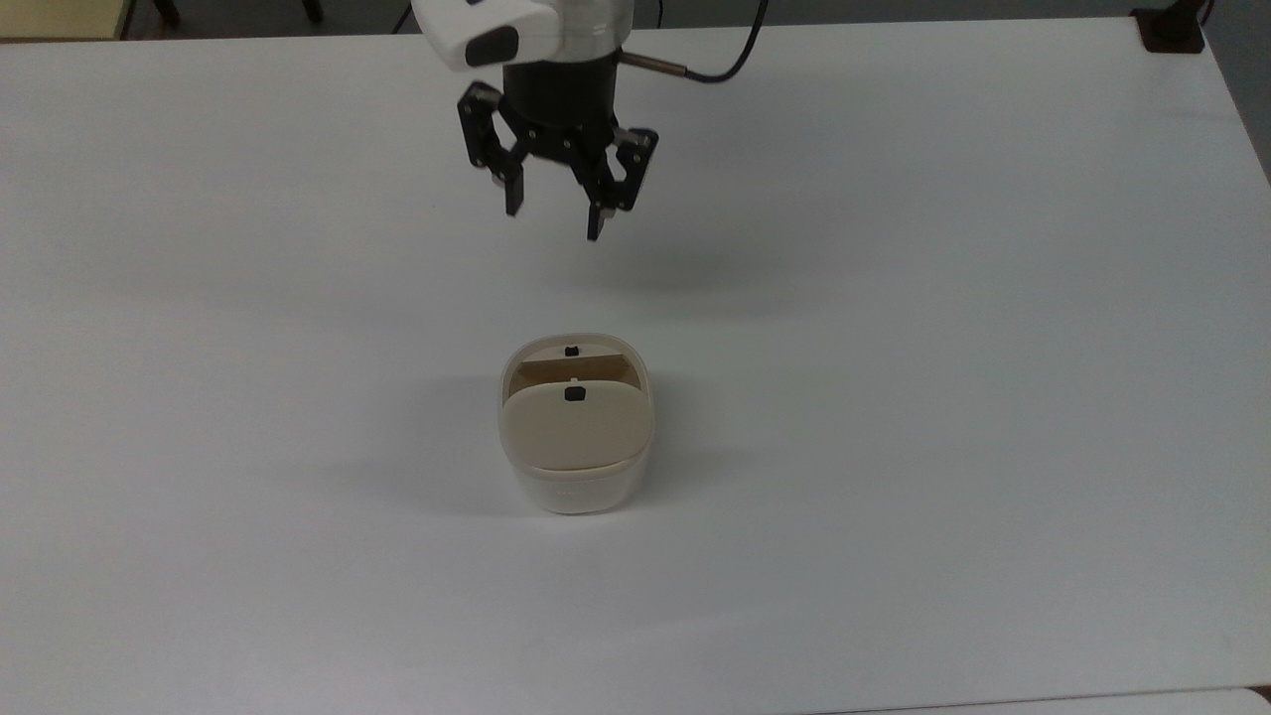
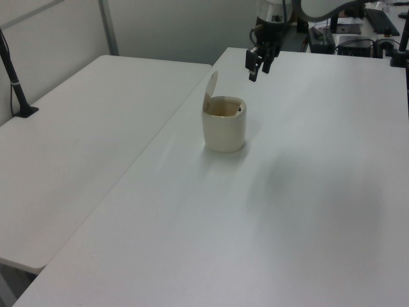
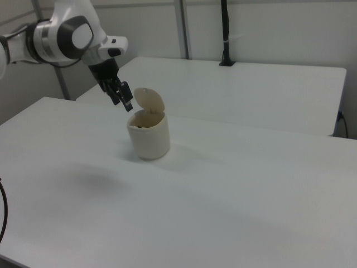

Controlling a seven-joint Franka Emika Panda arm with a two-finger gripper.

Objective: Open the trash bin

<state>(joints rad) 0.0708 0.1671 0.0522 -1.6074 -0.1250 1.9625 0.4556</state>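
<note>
The trash bin stands upright on the white desk, near the middle of it in the top view. Its body is cream-white with rounded corners. The lid is up — hinged at the side that lies toward the top view's bottom edge, it stands nearly upright over that rim, and a small black square button shows on it near its free edge. Behind the raised lid the mouth of the bin is open, with a brownish inner wall in view and a second small dark mark on the far rim.

In the left view the lid rises from the bin's left rim as a thin curved flap. In the right view it stands above the bin's back rim, tilted a little away from the opening.

The hand hangs in the air above the desk, well apart from the bin and toward the top edge of the top view. Its two black fingers are spread, with clear desk showing between them, and they grip nothing. They point down. A dark cable runs off the wrist toward the top view's right.

In the left view the hand sits above and to the right of the bin, higher than the lid's top. In the right view it is just to the left of the raised lid, not touching it, with the white and grey arm reaching in from the right view's left.

A second white desk stands beside the first, on the left view's left, and a black post rises from one in the right view's background.
</note>
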